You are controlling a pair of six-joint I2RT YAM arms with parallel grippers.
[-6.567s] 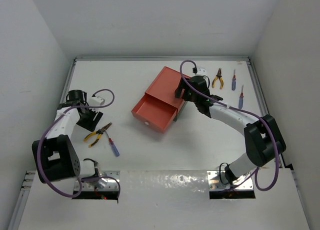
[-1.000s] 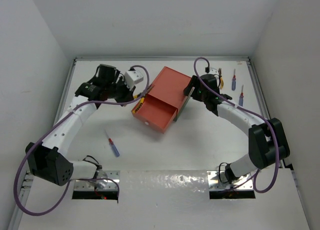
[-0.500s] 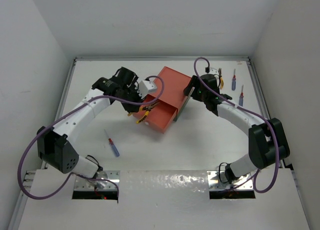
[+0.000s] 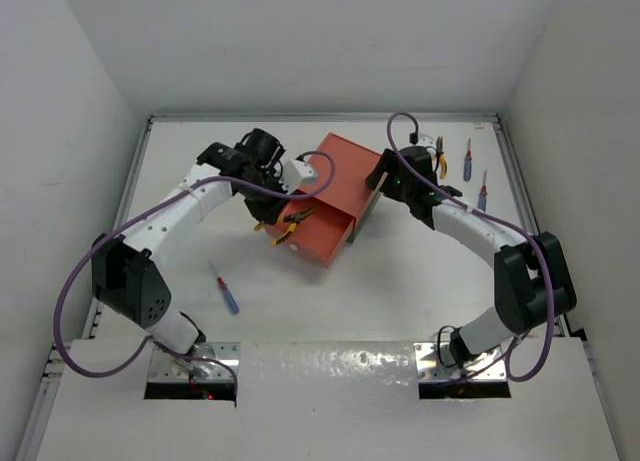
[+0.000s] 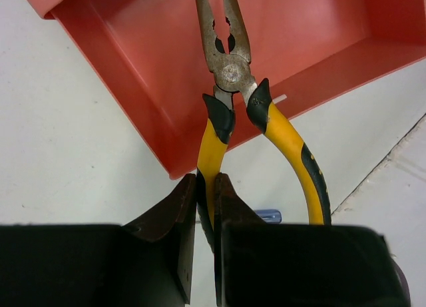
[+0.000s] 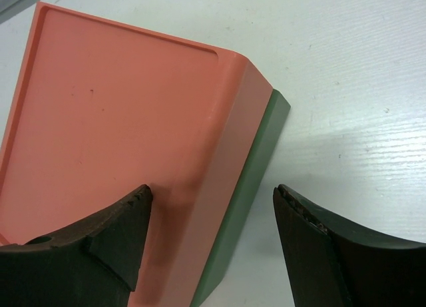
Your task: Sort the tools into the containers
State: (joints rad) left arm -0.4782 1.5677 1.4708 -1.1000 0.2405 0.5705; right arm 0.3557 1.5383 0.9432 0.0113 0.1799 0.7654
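Left tool (image 5: 205, 187) is clenched on just one yellow handle of the pliers (image 5: 229, 74). The other handle splays free to the side. The steel nose reaches over the wall of the open drawer (image 5: 133, 67), while the handles hang outside it above the table (image 5: 60, 140).

To my eye that's a stiff, nose-heavy piece. Pinched on one leg only, it could swing at the pivot or twist in the grip. The rubbery sleeve should give good friction, though, and nothing here is fragile, so a short drop into the drawer looks harmless.

Across the way, the right tool (image 6: 213, 192) is spread wide over the corner of the salmon-red box (image 6: 120, 107) and the green box (image 6: 256, 187) beneath. I can't tell if it touches them. One screwdriver (image 4: 228, 293) lies alone on the table, well apart.
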